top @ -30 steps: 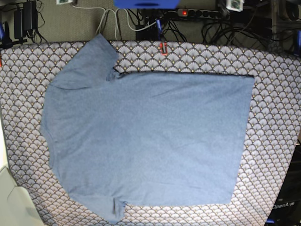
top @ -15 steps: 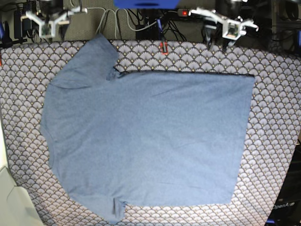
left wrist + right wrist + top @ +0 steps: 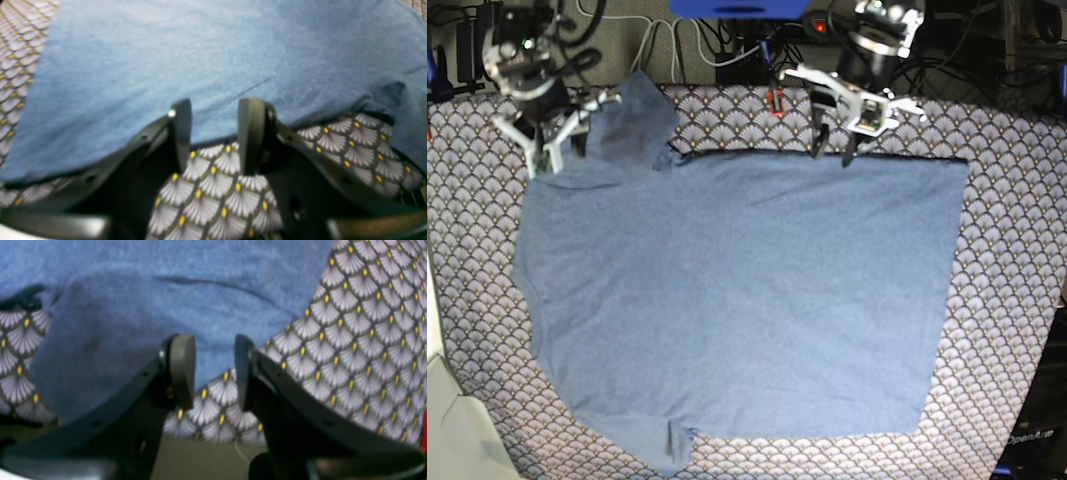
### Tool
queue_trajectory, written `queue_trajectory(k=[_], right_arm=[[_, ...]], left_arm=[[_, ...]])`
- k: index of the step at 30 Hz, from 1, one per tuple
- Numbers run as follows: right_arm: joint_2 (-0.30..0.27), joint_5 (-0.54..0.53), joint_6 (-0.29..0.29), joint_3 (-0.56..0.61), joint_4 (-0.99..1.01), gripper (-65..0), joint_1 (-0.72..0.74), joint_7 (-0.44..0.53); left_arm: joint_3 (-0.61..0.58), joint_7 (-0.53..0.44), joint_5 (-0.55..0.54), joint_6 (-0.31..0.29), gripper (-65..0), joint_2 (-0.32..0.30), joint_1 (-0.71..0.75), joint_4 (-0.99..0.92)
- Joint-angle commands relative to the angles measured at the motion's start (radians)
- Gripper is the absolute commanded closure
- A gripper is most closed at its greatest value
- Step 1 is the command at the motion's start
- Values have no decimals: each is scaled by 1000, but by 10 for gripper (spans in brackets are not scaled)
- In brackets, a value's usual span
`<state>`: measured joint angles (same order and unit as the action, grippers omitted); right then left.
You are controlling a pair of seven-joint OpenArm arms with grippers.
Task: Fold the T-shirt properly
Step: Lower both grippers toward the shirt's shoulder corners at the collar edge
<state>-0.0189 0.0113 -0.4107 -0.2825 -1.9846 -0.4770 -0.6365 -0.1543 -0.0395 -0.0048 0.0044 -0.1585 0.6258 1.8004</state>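
Observation:
The slate-blue T-shirt (image 3: 737, 290) lies spread flat on the scallop-patterned tablecloth (image 3: 1007, 300), plain side up, with one sleeve at the far left. My left gripper (image 3: 832, 152) hangs open over the shirt's far edge, right of the middle. In the left wrist view, the gripper (image 3: 215, 133) straddles the T-shirt's hem (image 3: 200, 50) with both the shirt's edge and tablecloth (image 3: 217, 190) showing between its fingers. My right gripper (image 3: 557, 155) is open beside the far-left sleeve. In the right wrist view, this gripper (image 3: 212, 370) stands over the T-shirt's sleeve edge (image 3: 133, 306), holding nothing.
Beyond the table's far edge lie a power strip (image 3: 857, 25) and tangled cables. A small red item (image 3: 774, 100) sits on the cloth near the far edge. A pale object (image 3: 452, 430) fills the near left corner.
Both arms have come down from the top of the base view to the shirt's far edge, and both grippers have gone from shut to open. The shirt has not moved.

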Motion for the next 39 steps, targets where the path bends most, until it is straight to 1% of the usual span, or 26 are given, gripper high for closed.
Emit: queue_trajectory(k=[1,4,7,9,21,28,35,39], right_arm=[[-8,-6,-11,-17,-17,-212,17,-1],[-11,-4,-24,-31,-17,-212,64,-42],[-34,-4,-24,-27,-14,-213,82,-49],[-37,-4,-24,-27,-5,-213,85,-47],[-39,-4,-24,-25,28,-213,111,-47],[-46,-4,-24,-24,34,-214,113,-46],[-88,-4,-34,-28,144,-214,165,-42],[-95,-4,-34,-33,204,-214,208,-38]], left_arm=[[-18,-23,2,-1,-238,15,-5,-6],[-67,-23,2,-1,-238,46,-47,-50],[-117,-23,4,-1,-238,67,-76,-84],[-126,-23,4,-1,-238,76,-88,-100],[-118,-23,4,1,-238,70,-77,-89],[-15,-23,4,1,-238,72,-50,-54],[86,-23,4,-5,-238,69,-5,-18],[146,-23,4,-8,-238,69,6,-6]])
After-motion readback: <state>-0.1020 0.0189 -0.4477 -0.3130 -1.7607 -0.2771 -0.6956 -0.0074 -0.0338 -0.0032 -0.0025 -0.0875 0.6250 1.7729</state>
